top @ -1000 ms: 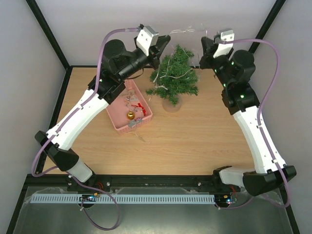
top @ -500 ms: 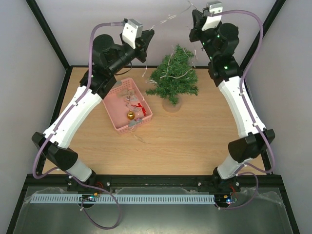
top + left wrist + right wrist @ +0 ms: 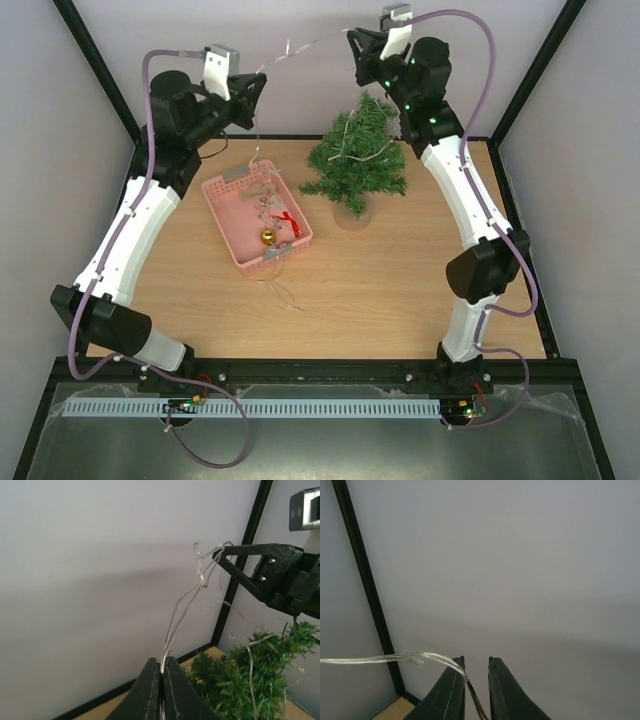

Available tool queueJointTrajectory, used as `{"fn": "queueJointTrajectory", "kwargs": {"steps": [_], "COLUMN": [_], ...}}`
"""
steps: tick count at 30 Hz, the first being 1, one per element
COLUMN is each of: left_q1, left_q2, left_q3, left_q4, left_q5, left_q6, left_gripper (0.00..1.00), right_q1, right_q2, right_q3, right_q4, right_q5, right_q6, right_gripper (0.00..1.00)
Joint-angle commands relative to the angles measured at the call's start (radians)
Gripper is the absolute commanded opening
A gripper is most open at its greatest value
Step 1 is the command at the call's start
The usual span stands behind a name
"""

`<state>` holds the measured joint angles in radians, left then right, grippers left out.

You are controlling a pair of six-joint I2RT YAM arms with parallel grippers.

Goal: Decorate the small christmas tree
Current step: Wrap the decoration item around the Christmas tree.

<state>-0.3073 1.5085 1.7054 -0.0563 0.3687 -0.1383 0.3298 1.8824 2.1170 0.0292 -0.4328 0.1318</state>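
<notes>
The small christmas tree point(image 3: 357, 160) stands at the back middle of the table, with a thin pale string point(image 3: 345, 135) draped through its branches. Both arms are raised high above it. My left gripper point(image 3: 258, 85) is shut on a clear string point(image 3: 182, 610) that stretches across to my right gripper point(image 3: 352, 38). In the right wrist view the right gripper point(image 3: 476, 661) shows a narrow gap between its jaws, and the string point(image 3: 420, 656) curves over its left finger and runs down through that gap. In the left wrist view the left gripper point(image 3: 163, 661) pinches the strands, with the tree point(image 3: 240, 680) below.
A pink basket point(image 3: 222, 195) sits left of the tree, holding a gold ball point(image 3: 268, 237), a red piece and pale bits. A loose strand hangs from the left gripper down to the basket. Black frame posts point(image 3: 95, 70) and pale walls enclose the table.
Both arms rose and swung left and back, pulling the string taut above the tree. The right jaws parted a little.
</notes>
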Motion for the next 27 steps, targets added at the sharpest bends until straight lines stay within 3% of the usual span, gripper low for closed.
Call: {"fn": "queueJointTrajectory", "kwargs": {"steps": [1,3,7,18,27], "left_q1": [0.039,0.045,0.049,0.049,0.049], "left_q2": [-0.065,-0.068,-0.067,-0.047,-0.028], "left_q3": [-0.035,-0.052,-0.077,-0.137,-0.132], "left_q4": [-0.037,-0.036,-0.034,0.134,0.091], "left_q5": [0.068,0.087,0.137,0.271,0.186], "left_q6": [-0.053,-0.063,-0.093,-0.199,-0.174], "left_gripper": [0.03,0.02,0.02,0.02,0.02], "right_q1": [0.006,0.006,0.006,0.006,0.006], "right_q2": [0.007,0.002,0.001,-0.006,0.054], "right_q3": [0.055,0.056,0.06,0.066,0.076], "right_q4": [-0.06,-0.08,-0.114,-0.117,-0.088], "right_q5": [-0.021,-0.005,0.059,0.25,0.217], "right_q6": [0.03,0.019,-0.027,-0.205,-0.237], "right_gripper": [0.18,0.19,0.02,0.02,0.02]}}
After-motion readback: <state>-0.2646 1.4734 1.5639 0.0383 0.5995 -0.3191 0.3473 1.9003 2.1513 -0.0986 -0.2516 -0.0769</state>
